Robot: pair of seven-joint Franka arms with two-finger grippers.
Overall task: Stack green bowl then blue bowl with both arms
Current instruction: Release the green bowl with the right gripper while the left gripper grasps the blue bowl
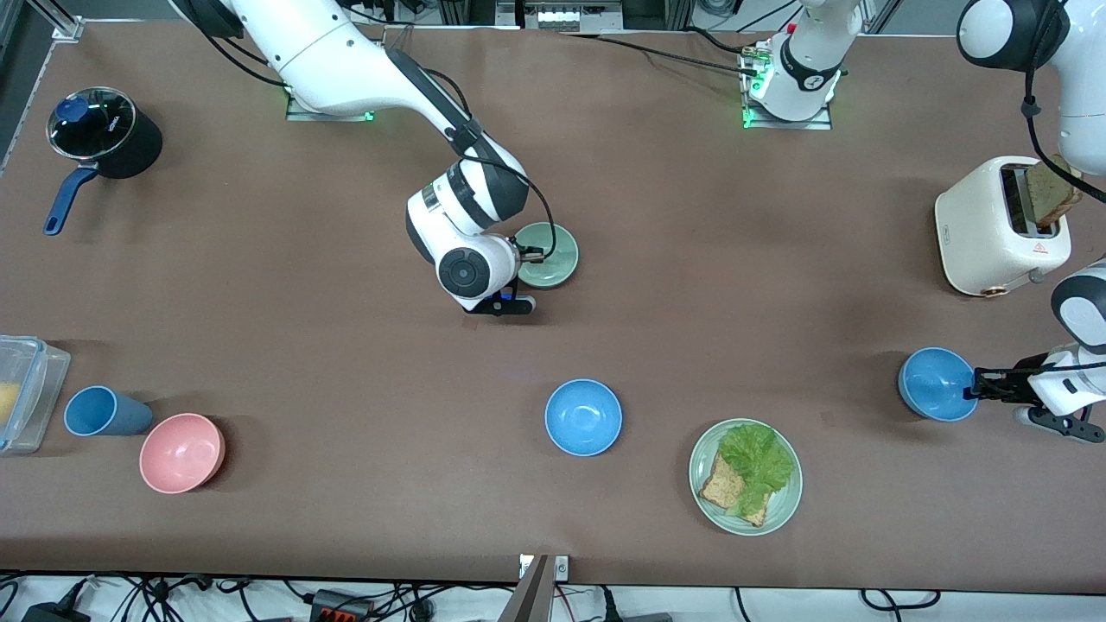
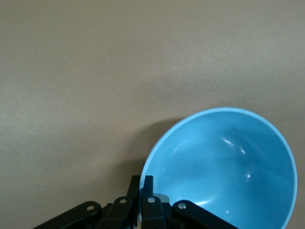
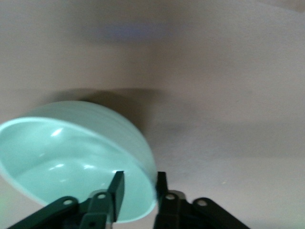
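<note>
Mint-green, the green bowl [image 1: 549, 254] sits with its rim between our right gripper's opening fingers over the table's [image 1: 346, 345] middle. At four o'clock from it, toward the left arm's end, our left gripper [image 1: 978, 386] clamps one blue bowl [image 1: 935, 383] by its rim.

A robotics lab: two white arms bolted on metal base plates [image 1: 786, 121] to a brown table [image 1: 346, 345], aluminium framing at its corners, cables and power strips [image 1: 341, 605] along its near edge.
</note>
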